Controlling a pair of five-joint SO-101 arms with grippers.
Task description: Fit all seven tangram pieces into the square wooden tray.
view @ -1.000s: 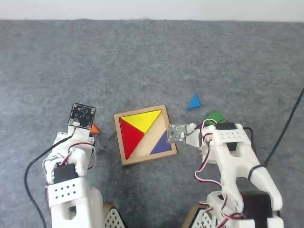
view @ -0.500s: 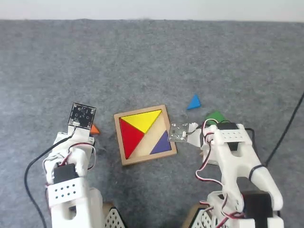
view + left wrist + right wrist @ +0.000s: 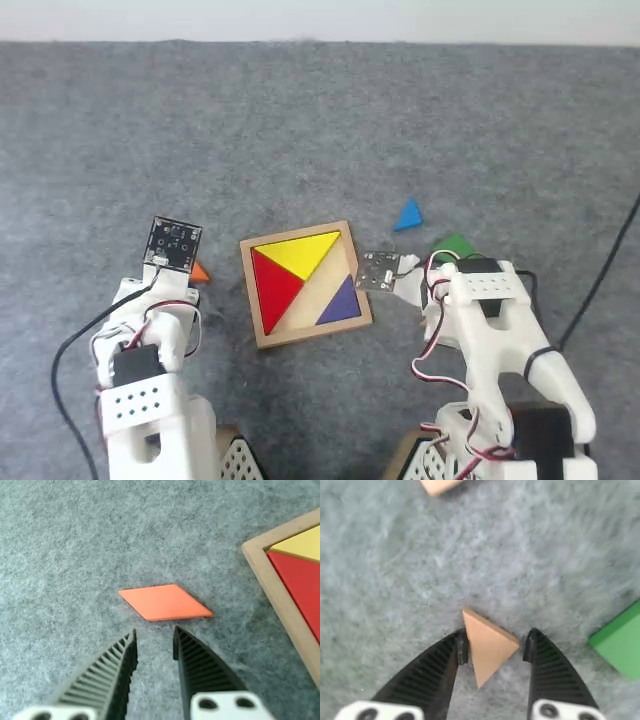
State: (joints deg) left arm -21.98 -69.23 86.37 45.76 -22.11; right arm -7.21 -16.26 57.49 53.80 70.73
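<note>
The square wooden tray (image 3: 252,300) lies between the arms and holds a yellow triangle (image 3: 300,253), a red triangle (image 3: 275,285) and a purple triangle (image 3: 340,302). My right gripper (image 3: 495,644) is shut on a small tan triangle (image 3: 487,645) down at the carpet, just right of the tray. A green piece (image 3: 455,245) (image 3: 620,645) lies beside it, and a blue triangle (image 3: 408,215) sits farther back. My left gripper (image 3: 154,634) stands open with a narrow gap, just short of the orange parallelogram (image 3: 165,602) (image 3: 199,271), with nothing between its fingers.
Grey carpet covers the whole table. The tray's corner (image 3: 265,560) is close to the orange piece on one side. Open carpet stretches across the far half of the table. A black cable (image 3: 610,260) runs along the right edge.
The right wrist has shifted slightly back and to the right and tilted, a little away from the tray's edge. The left arm has kept still.
</note>
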